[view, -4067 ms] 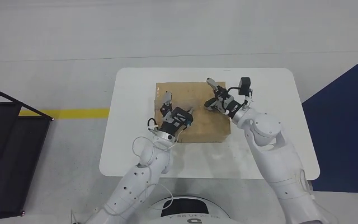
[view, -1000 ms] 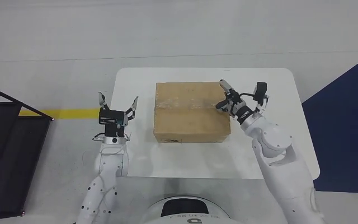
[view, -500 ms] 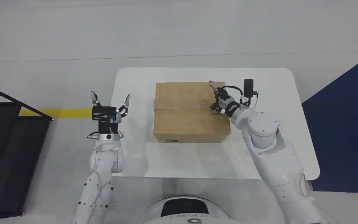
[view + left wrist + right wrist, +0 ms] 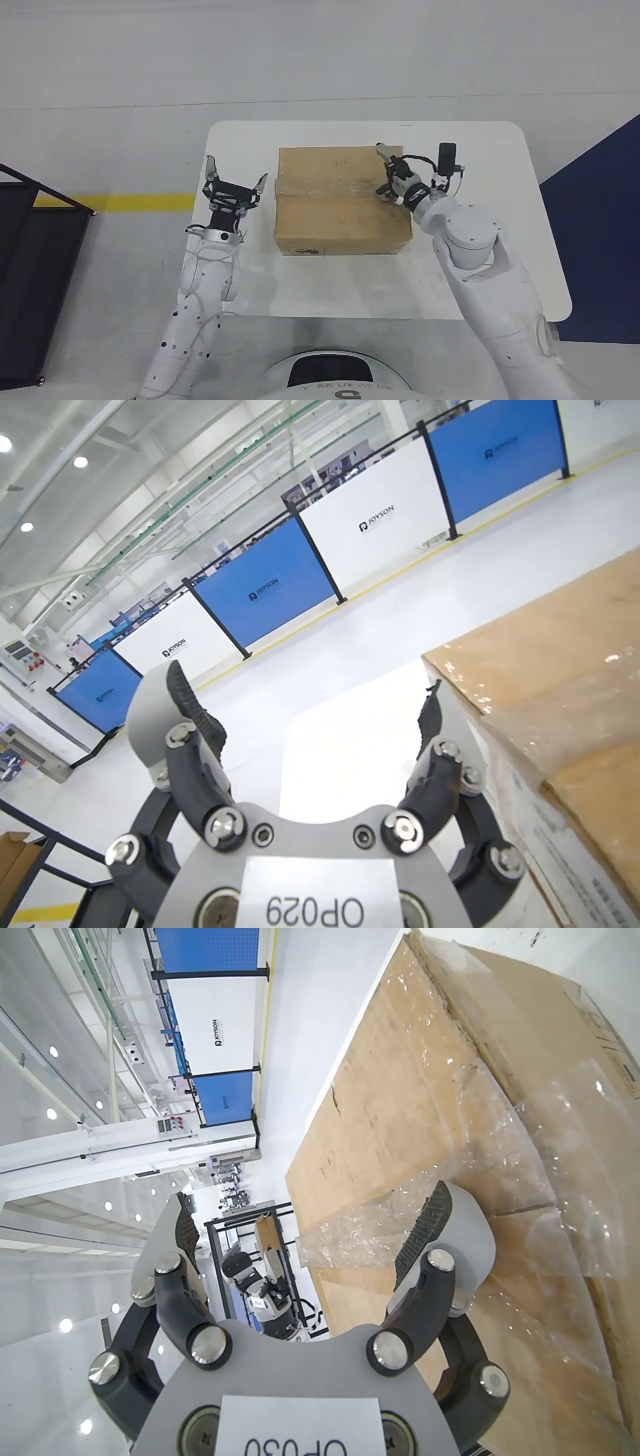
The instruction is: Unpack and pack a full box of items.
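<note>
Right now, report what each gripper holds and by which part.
Nothing is held. The left gripper is open beside the box. The right gripper is open over the box's taped top, with nothing between its fingers.

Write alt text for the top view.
A closed cardboard box sits on a white table. The open right gripper is at the box's right edge, over its top; the open left gripper hangs beside its left side.

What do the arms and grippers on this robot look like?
The left arm and right arm have glossy white shells; thin cables loop along the left one. The left gripper and right gripper match: black linkages, silver-grey fingers, black ribbed pads, grey base plate, white printed label.
</note>
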